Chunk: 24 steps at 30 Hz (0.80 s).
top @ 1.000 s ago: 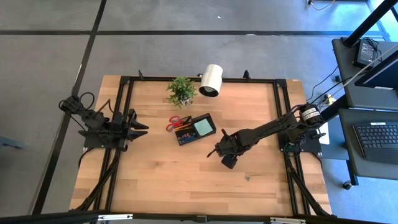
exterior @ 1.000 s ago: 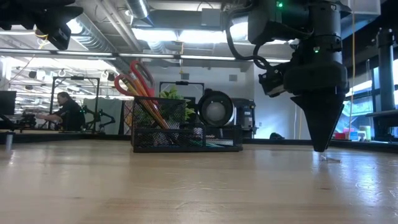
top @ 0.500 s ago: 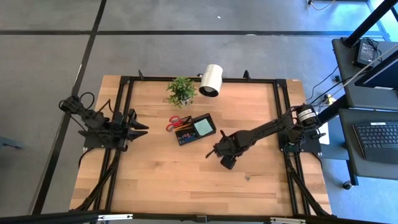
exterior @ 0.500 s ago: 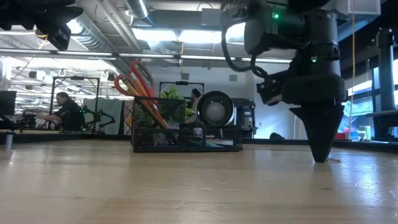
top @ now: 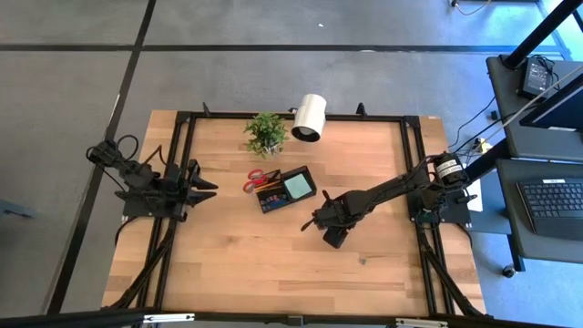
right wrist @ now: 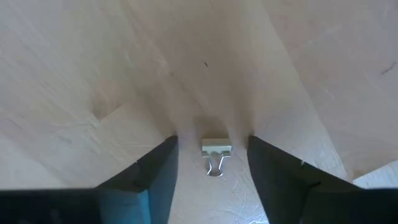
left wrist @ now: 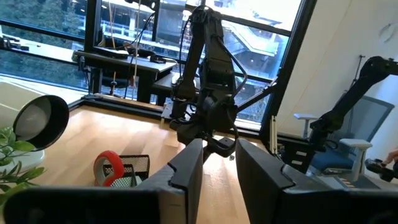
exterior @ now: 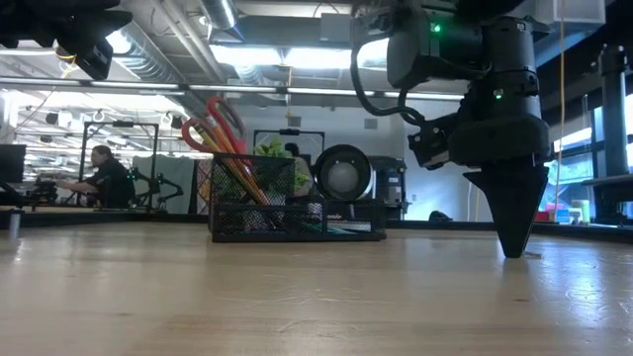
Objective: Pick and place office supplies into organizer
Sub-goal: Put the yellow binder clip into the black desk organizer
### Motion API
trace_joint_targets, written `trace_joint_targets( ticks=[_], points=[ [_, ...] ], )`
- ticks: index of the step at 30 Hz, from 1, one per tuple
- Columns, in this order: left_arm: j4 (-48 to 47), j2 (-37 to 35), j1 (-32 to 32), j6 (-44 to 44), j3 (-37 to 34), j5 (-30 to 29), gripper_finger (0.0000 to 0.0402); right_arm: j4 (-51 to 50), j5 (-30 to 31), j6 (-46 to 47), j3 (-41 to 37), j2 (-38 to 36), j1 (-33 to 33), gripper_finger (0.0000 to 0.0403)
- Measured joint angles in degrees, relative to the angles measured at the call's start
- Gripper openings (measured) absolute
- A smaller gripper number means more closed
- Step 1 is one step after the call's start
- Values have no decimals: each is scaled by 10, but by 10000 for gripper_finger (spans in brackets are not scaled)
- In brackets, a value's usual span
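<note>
Right gripper (right wrist: 213, 163) down at the table (top: 237, 264), fingers apart on either side of a small metal clip (right wrist: 216, 157), nothing clamped yet. Clip flat on the wood between the two fingertips, touching neither as far as the right wrist view shows. Straddled like that, most likely, so that a simple squeeze would catch the clip's body. In the low view, fingertips at or just above the wood, tapered to a point; contact hard to judge from that angle. Seen from above, working a little to the right of the organizer (top: 286, 189) and slightly nearer, arm stretched in from the table's right edge.

Left gripper (top: 208, 190) parked at the left edge of the table, well apart from everything. Fingers (left wrist: 188, 171) with a narrow gap between them in the left wrist view, holding nothing.

Organizer near the middle of the table, toward the far side. Already loaded: red-handled scissors (exterior: 220, 124) standing handles-up in the taller compartment and leaning out to the left, pencils (exterior: 237, 176) slanted beside them, teal note pad (top: 296, 188) lying flat in the shallower right compartment. Tall things upright in the deep side, flat thing in the low side, probably to keep each from tipping out. Potted plant (top: 265, 133) and white lamp (top: 310, 117) along the far edge, not part of the job.

Clip apparently among the last loose items. Next need, by this reading: closing squarely on so thin a thing without skidding it along the wood.
</note>
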Motion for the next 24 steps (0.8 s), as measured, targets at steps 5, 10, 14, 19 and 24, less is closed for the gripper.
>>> trace_joint_targets(
  ticks=[5, 10, 14, 19, 24],
  points=[
    [0, 0, 0, 0, 0, 0, 89, -1, 2, 0, 0, 0, 0, 157],
    [0, 0, 0, 0, 0, 0, 89, -1, 6, 0, -1, 1, 1, 126],
    [0, 0, 0, 0, 0, -2, 88, 0, 11, 0, -1, 1, 1, 103],
    [-3, 0, 0, 2, 0, -3, 88, -1, 13, 0, -1, 1, 1, 75],
    [-5, 0, 0, 2, 0, -3, 88, -1, 15, 2, -1, 1, 1, 60]
  ],
)
